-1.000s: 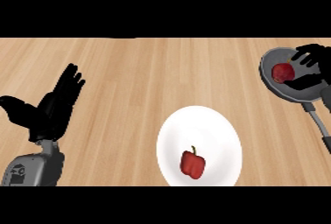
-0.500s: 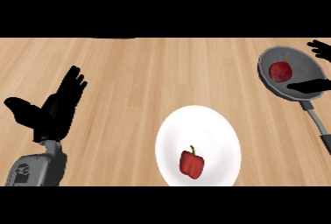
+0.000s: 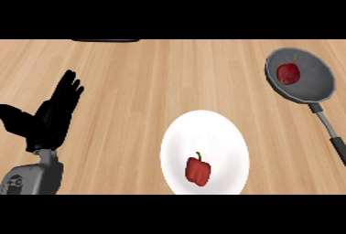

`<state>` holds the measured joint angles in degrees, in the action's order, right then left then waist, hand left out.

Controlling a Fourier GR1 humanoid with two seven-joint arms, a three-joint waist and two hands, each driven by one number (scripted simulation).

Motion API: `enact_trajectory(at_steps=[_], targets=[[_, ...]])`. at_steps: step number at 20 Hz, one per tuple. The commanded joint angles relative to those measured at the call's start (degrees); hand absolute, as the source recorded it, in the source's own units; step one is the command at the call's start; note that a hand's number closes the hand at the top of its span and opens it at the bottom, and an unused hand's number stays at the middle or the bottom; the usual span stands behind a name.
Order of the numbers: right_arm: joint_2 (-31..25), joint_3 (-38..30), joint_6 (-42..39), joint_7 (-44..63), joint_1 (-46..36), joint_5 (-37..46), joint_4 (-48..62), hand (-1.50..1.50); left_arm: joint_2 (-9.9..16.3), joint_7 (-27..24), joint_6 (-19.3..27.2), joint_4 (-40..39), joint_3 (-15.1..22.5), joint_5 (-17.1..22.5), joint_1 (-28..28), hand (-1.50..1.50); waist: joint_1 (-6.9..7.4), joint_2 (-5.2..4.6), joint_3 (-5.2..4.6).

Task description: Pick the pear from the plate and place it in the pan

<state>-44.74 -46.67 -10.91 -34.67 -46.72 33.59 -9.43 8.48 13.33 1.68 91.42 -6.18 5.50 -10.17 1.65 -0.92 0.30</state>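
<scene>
Pear — dark red, stem up — lies inside the grey pan, far across the worktop from the left robot hand. The pan's handle runs down toward the right edge. A white plate sits between the robot hand and the pan, nearer the lower edge, carrying a red bell pepper. The left robot hand rests at the left side — fingers straight and spread, holding nothing.

No readable text, label or number anywhere (nothing on any surface)
</scene>
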Motion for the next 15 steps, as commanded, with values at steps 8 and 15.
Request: enact_trajectory(at_steps=[8,15], targets=[[-8.8,-3.3,-21.5,-8.7,10.8,-5.9,0.4,-1.50,0.1,1.9,-0.5,1.7,0.2,0.6,1.1,0.00,-0.14,0.20,0.00],[-7.4,-2.1,-18.6,-9.4,12.6,-7.2,-1.9,-1.50,-1.5,5.5,2.3,5.2,2.0,-1.0,-0.3,0.00,0.03,0.37,0.01]])
